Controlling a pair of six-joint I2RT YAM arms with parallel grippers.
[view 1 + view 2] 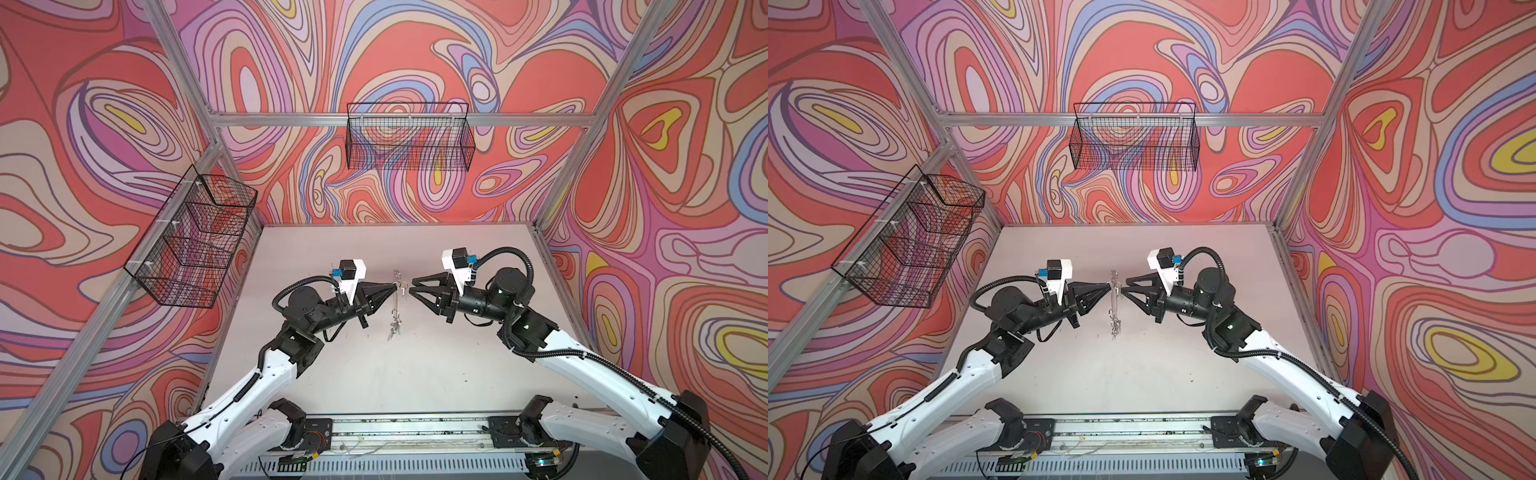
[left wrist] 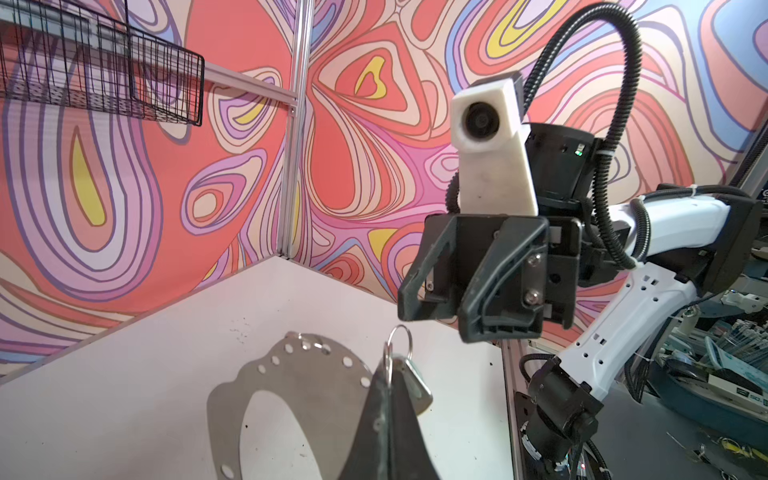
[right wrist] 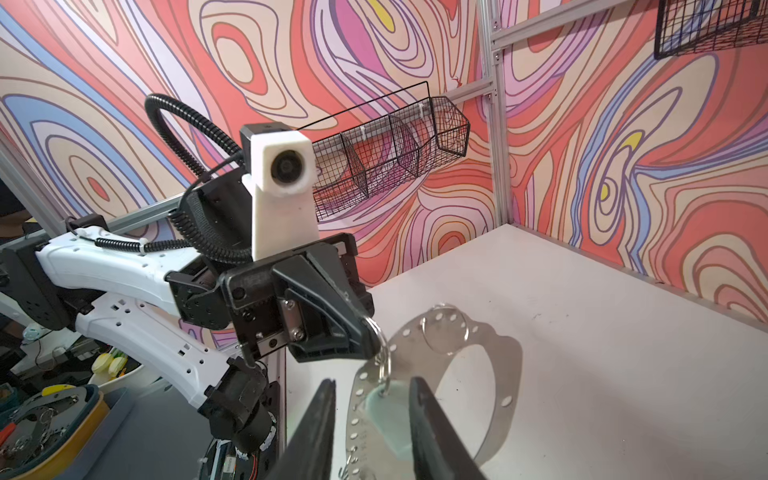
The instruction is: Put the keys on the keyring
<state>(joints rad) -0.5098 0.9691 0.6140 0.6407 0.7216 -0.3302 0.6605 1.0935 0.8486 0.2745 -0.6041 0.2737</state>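
**Left gripper** (image 1: 395,286): jaws fully closed on the rim of the keyring (image 1: 397,303), at the spot where a wire loop (image 2: 399,326) passes through it.

**Keyring:** it is held upright over the middle of the table (image 1: 353,374), between the two grippers. In both top views it shows edge-on as a thin vertical strip. The wrist views show its flat band (image 2: 316,374) with holes along the rim and a large oval opening. Its lower end hangs clear of the table.

**Right gripper** (image 1: 411,286): jaws apart. It faces the left gripper, with its tips just beside the keyring.

**Key** (image 3: 388,411): in the right wrist view, one pale-tagged key hangs from the loop and lies between the right gripper's fingers (image 3: 419,399). Contact with either finger cannot be confirmed.

**Keys** (image 1: 392,330): a small cluster hangs at the keyring's lower end, below both grippers.
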